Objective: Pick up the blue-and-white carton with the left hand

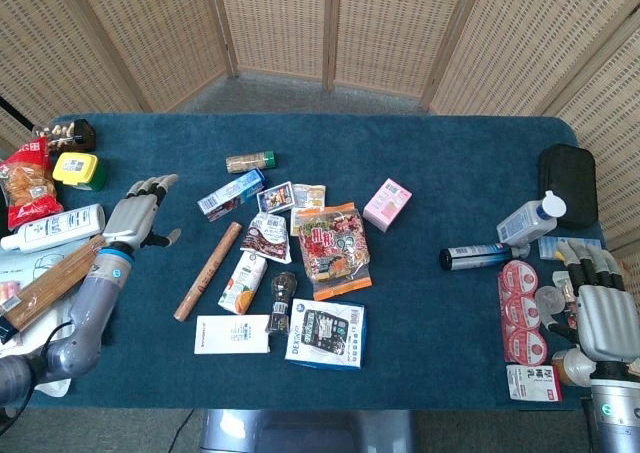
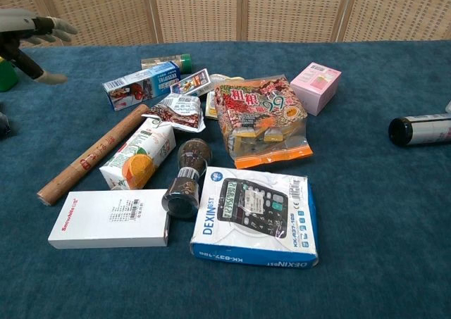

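The left robot hand [image 1: 137, 213] hovers spread and empty, left of the blue-and-white carton [image 1: 231, 194]; it should approach rightward, fingers spanning the carton's long sides, clear of the rolling pin [image 1: 208, 270].

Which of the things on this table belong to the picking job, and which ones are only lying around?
Belonging to the job:
- long blue-and-white carton
- left hand, open, left of the carton, not touching it

Only lying around:
- wooden rolling pin
- orange juice carton
- pink box
- boxed calculator
- flat white box
- right hand, at the table's right edge
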`<state>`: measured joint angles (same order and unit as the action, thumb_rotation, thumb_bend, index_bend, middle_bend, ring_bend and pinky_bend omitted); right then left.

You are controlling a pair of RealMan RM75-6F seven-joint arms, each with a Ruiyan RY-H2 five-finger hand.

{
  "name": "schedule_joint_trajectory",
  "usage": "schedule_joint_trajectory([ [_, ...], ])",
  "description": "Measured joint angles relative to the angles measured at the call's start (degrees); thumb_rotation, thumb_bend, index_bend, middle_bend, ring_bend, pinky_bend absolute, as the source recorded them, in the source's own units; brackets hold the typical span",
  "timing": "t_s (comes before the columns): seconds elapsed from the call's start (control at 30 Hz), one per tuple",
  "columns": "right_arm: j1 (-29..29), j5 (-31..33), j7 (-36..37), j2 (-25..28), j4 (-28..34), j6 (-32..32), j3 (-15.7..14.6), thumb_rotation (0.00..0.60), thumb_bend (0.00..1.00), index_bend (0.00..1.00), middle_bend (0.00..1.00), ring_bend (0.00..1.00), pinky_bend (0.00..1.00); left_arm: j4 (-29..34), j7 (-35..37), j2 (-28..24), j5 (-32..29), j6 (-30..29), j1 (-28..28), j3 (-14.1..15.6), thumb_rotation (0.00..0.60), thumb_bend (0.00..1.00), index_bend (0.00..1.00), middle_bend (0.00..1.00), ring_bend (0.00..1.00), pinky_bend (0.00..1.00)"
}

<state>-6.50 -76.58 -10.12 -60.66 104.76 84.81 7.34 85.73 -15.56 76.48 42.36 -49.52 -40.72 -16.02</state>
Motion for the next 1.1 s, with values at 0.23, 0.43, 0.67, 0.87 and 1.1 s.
schedule_joint_trajectory([
  [0.23,1.00,1.03,0.52,0.73,0.18,0.49,0.03,0.587,0.32,0.00,0.05,0.00,0.00,-9.00,-0.67,6.52,-5.50,4.14,-5.47,-1.11,0.600,0.37,0.00,0.00,0.02,0.00],
  [0.43,1.86,1.48,0.87,1.64,0.91,1.32,0.15,0.586,0.32,0.00,0.05,0.00,0.00,-17.22,-0.19,12.33,-9.34,7.80,-9.27,-1.93,0.600,0.37,0.00,0.00,0.05,0.00],
  [0.67,3.27,1.94,1.74,2.40,1.56,2.47,0.07,0.586,0.32,0.00,0.05,0.00,0.00,-26.98,1.41,18.69,-12.60,12.45,-12.98,-2.78,0.600,0.37,0.00,0.00,0.13,0.00],
  [0.87,4.30,2.20,3.01,2.59,1.61,2.99,-0.18,0.586,0.32,0.00,0.05,0.00,0.00,-33.24,2.79,23.28,-13.68,13.90,-15.11,-3.58,0.600,0.40,0.02,0.05,0.30,0.05],
  [1.1,5.72,1.84,5.09,3.44,2.01,4.30,-0.33,0.588,0.32,0.00,0.05,0.00,0.00,-39.13,4.60,28.42,-13.23,13.94,-16.67,-4.88,0.600,0.53,0.25,0.27,0.66,0.51],
])
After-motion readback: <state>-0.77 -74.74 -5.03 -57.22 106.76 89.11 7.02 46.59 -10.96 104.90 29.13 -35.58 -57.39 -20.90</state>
